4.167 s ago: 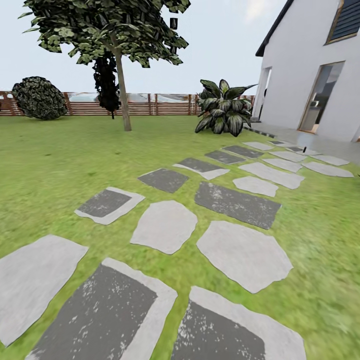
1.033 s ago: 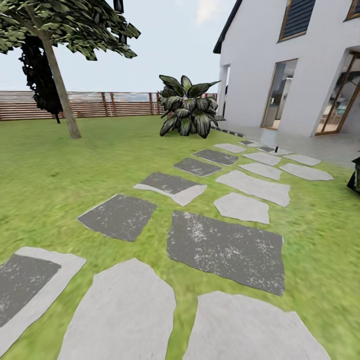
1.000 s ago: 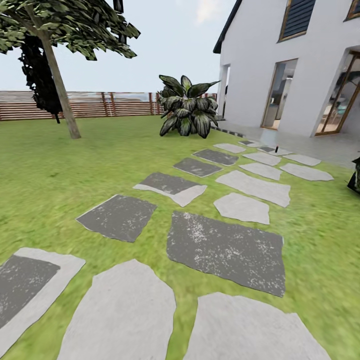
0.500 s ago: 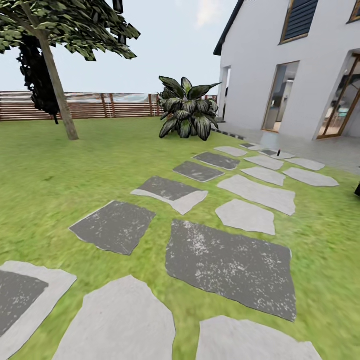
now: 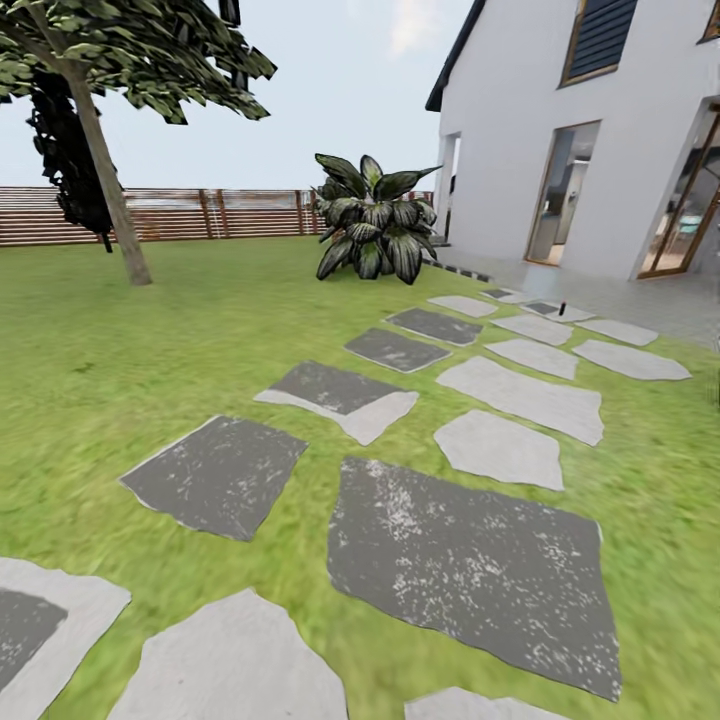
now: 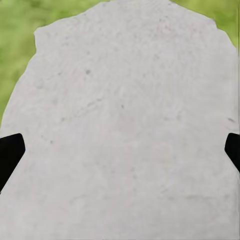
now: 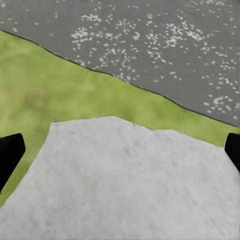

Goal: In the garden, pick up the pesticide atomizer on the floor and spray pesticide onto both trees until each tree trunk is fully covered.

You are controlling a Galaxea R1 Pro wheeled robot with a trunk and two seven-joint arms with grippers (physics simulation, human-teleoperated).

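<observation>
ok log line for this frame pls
phase: driving | left gripper: open, empty | right gripper: open, empty | underfoot: stepping stones

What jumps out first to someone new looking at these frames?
The path of grey and dark stepping stones running up the green lawn toward the white house at right. Next, the striped-leaf plant by the house corner and a thin-trunked dark-leaved tree at left, before the slatted wooden fence.

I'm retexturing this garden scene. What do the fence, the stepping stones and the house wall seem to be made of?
Fence: apparently wood, brown horizontal slats with posts. Stepping stones: look like matte natural stone, irregular slabs, some dark and speckled, some pale. House wall: probably smooth white plaster or render.
</observation>
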